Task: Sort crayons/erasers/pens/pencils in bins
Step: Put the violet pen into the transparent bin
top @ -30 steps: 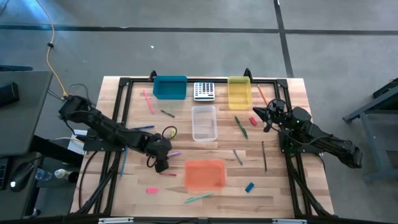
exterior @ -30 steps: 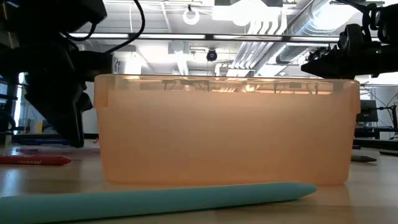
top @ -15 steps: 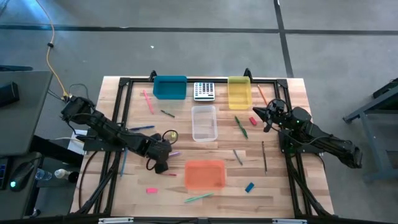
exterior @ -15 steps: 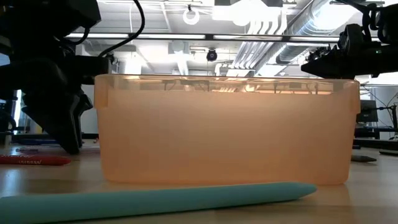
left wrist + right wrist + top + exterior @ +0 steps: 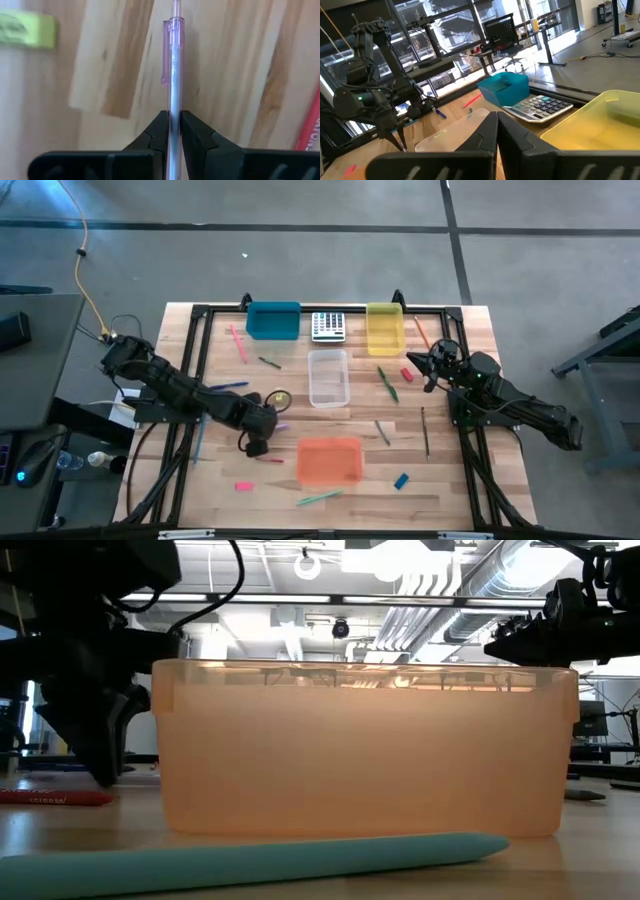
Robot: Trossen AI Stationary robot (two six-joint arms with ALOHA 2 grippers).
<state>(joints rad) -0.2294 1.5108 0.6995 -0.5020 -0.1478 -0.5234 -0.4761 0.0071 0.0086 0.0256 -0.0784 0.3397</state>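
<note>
My left gripper (image 5: pixel 173 131) is shut on a purple pen (image 5: pixel 173 75) on the wooden table, left of the orange bin (image 5: pixel 329 459); in the high view the left gripper (image 5: pixel 258 438) points down. A yellow-green eraser (image 5: pixel 25 30) and a red crayon (image 5: pixel 312 125) lie close by. My right gripper (image 5: pixel 428 370) waits shut and level at the table's right, next to the yellow bin (image 5: pixel 385 328). The teal bin (image 5: pixel 272 320) and the clear bin (image 5: pixel 328 377) stand farther back. My left gripper pinches the purple pen's clear barrel (image 5: pixel 173 107) between its two fingers, some way below the clip. The fingers (image 5: pixel 159 132) come steeply from above, one on each side of the barrel. Whether the pen is clear of the table I cannot tell.
A calculator (image 5: pixel 328 326) sits between the teal and yellow bins. Loose on the boards lie a pink pencil (image 5: pixel 238 343), a green pen (image 5: pixel 388 383), a blue pen (image 5: pixel 228 386), a red eraser (image 5: pixel 406 373), a blue eraser (image 5: pixel 401 480) and a pink eraser (image 5: pixel 244 486). A teal stick (image 5: pixel 250 862) lies before the orange bin.
My left gripper has stayed over the same spot left of the orange bin while its wrist has tipped and rolled a little. In the low view its dark fingers have shifted slightly away from the bin's wall.
</note>
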